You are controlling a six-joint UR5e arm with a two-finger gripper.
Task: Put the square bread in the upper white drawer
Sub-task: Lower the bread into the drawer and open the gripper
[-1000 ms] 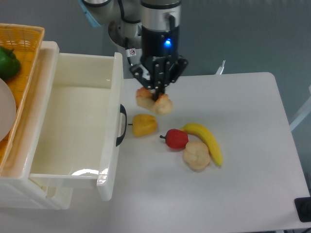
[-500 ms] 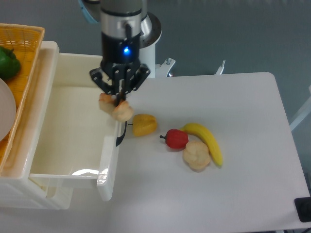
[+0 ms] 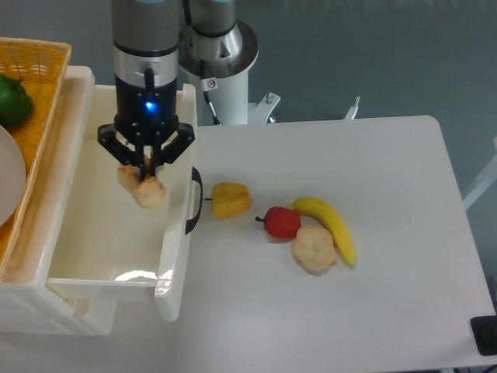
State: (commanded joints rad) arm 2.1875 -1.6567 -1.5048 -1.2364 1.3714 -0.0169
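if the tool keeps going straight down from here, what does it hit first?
Most likely the bare floor of the upper white drawer. The tool, shut on the square bread, points down over the open drawer; nothing else shows beneath it, though height is unclear.

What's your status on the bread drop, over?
Gripper shut on the square bread. Bread held over the open upper white drawer, not yet released. Nothing in the way beneath it.
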